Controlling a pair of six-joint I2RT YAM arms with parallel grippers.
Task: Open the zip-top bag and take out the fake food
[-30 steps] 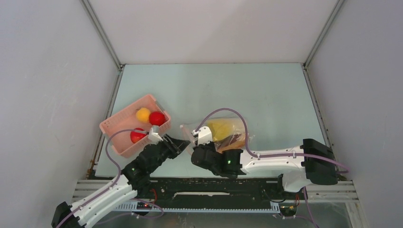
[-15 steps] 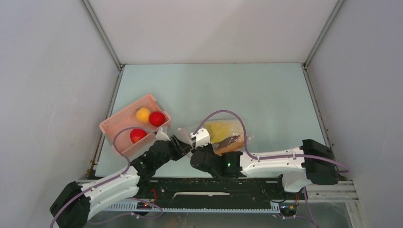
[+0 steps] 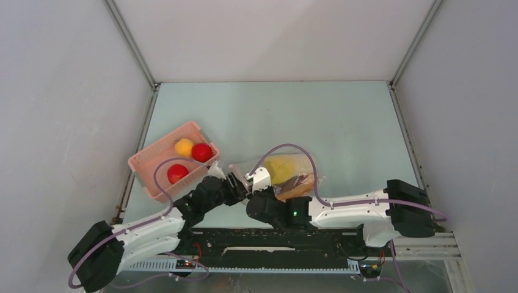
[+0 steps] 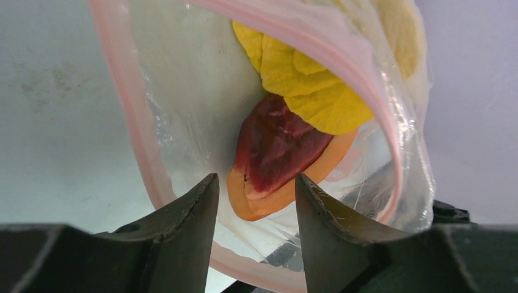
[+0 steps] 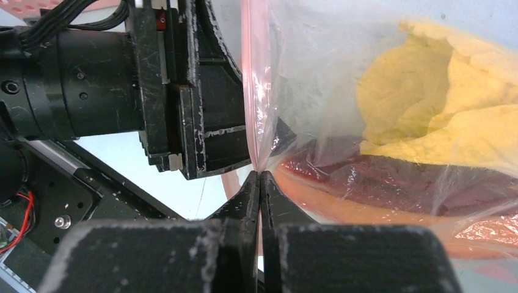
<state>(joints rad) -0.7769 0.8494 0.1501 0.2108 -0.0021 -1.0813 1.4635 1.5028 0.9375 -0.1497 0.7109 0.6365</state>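
A clear, crinkly plastic zip-top bag [image 3: 287, 172] lies on the pale green tabletop [image 3: 275, 110], close to its near edge and about midway along it, with its mouth turned toward the near left corner. Its pink zip strip [image 4: 131, 122] is parted into a wide loop, so the mouth gapes. Inside lies a large ruffled yellow plastic piece [image 4: 311, 91]. A flat dark red piece with an orange rim [image 4: 275, 159] touches it on the side toward the near edge. The left gripper [image 4: 256, 183] points straight into the opening, its jaws partly apart with nothing clamped between them; whether its fingertips touch the film cannot be told. The right gripper [image 5: 259, 177] meets the bag from the near edge, its jaws pressed together on a fold of the clear film just beside the zip strip. The two grippers sit just beside each other at the mouth. A pink slatted plastic basket [image 3: 160, 144] stands near the left edge of the tabletop, apart from the bag. It holds a red round toy fruit [image 3: 177, 173] toward its near end, a second red fruit [image 3: 202, 152] farther back, and an orange-yellow round toy fruit [image 3: 184, 146] touching that second one.
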